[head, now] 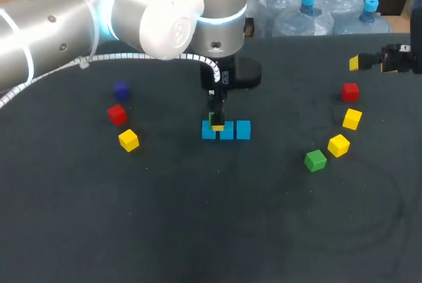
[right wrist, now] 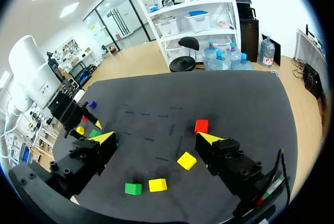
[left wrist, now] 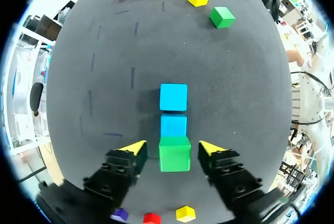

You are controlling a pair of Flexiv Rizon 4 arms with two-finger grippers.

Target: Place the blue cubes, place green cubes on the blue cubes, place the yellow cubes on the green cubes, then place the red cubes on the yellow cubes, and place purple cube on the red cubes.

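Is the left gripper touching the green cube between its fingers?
Apart. Left wrist view shows a gap on each side between the green cube and the left gripper.

No text, labels, numbers or signs can be read. The faint round emblem on the silver left arm's joint cap (head: 173, 29) is too blurred.

Green cube (left wrist: 174, 156) between left gripper (left wrist: 172, 147) fingers, untouched; two blue cubes (left wrist: 173, 97) just ahead

A robotics lab: left arm (head: 79, 12) above a black table (head: 198, 230).
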